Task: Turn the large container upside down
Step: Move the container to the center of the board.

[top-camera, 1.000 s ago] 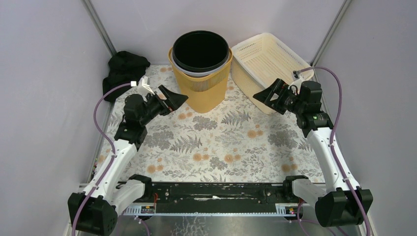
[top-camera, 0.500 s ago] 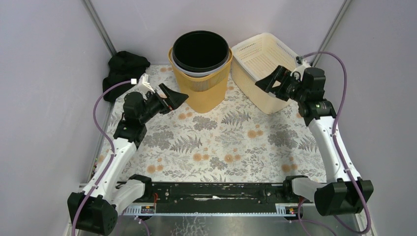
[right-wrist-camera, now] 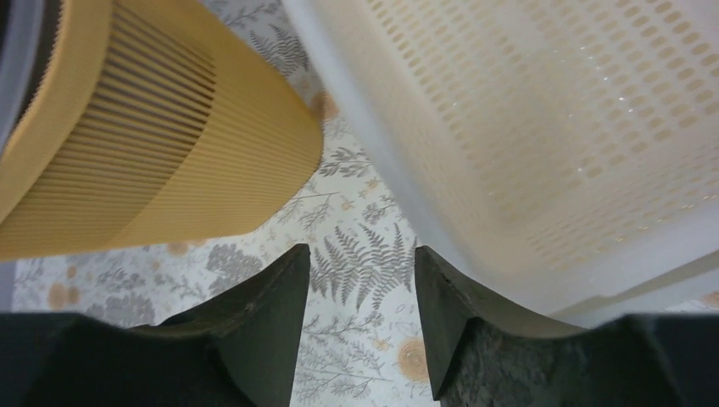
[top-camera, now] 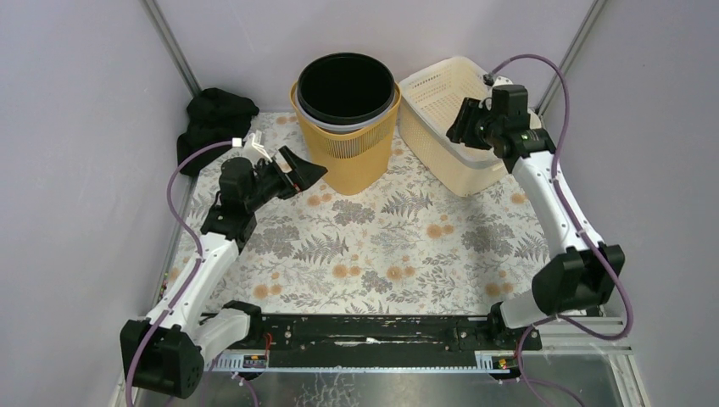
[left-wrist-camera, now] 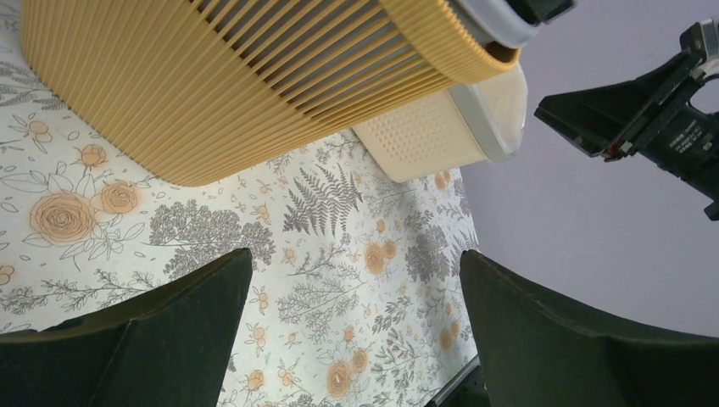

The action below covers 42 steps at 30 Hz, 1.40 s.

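Overhead, right hand (top-camera: pixel 458 125) hangs part-open above white basket (top-camera: pixel 464 174) rim.

From above you can't tell whether the right gripper (top-camera: pixel 454 127) touches the cream perforated plastic basket (top-camera: pixel 470 174); the angle hides any gap at the rim. Its wrist view cuts that basket off at top and right. The black heap (top-camera: pixel 216 119) at the far left is too dark to identify.

No legible text, no labels, brands or numbers, no signs readable.
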{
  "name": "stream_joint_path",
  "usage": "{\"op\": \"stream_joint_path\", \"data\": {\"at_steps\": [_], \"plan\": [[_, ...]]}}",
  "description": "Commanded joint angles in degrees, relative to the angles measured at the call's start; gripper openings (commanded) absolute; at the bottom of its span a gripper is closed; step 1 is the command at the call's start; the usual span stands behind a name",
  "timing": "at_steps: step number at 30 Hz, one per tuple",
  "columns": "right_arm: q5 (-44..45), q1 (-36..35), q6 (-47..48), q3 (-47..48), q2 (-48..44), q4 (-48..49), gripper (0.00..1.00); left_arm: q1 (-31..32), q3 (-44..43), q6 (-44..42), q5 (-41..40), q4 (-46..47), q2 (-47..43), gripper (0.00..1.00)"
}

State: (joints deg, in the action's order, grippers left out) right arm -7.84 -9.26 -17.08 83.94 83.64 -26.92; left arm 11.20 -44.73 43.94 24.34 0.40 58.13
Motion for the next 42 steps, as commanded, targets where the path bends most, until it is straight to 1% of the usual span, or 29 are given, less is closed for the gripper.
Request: {"op": "stream_joint_path", "data": {"at_steps": [1, 4, 9, 17, 24, 26, 28, 31, 35, 42], "plan": [[4.6, -0.2, 3.0, 5.6, 4.1, -2.6, 0.55, 0.2, 1.2, -0.4, 0.7, 0.8, 0.7, 1.0], [2.6, -1.1, 2.4, 4.4, 3.7, -0.3, 0.55, 0.4, 1.8, -0.3, -0.4, 0.1, 0.9, 1.0], [1.8, -3.5, 2.4, 2.3, 1.7, 2.9, 0.57, 0.6, 2.4, 0.1, -1.7, 0.1, 1.9, 1.0], [15.7, -3.8, 3.8, 6.9, 4.1, -3.7, 0.57, 4.2, 3.8, 2.4, -4.8, 1.3, 4.6, 1.0], [26.8, -2.8, 4.0, 8.8, 4.1, -8.0, 0.54, 10.2, 6.0, 6.1, -7.2, 7.1, 8.7, 1.0], [27.2, -1.1, 3.5, 8.5, 3.3, -8.0, 0.54, 12.7, 6.3, 6.9, -8.9, 8.8, 10.2, 1.0], [25.7, 1.4, 2.3, 8.0, 2.7, -8.0, 0.54, 15.1, 6.2, 7.5, -10.6, 10.4, 11.9, 1.0], [23.1, 4.3, 0.8, 6.2, 1.8, -7.4, 0.54, 16.5, 5.4, 7.9, -12.1, 12.7, 15.7, 1.0], [22.5, 6.9, -1.8, 4.1, 1.2, -6.8, 0.54, 16.7, 3.8, 8.6, -12.9, 15.4, 21.0, 1.0], [23.1, 9.2, -5.2, 4.6, 2.4, -8.9, 0.55, 15.4, -3.1, 7.0, -16.5, 14.0, 29.6, 1.0]]}}
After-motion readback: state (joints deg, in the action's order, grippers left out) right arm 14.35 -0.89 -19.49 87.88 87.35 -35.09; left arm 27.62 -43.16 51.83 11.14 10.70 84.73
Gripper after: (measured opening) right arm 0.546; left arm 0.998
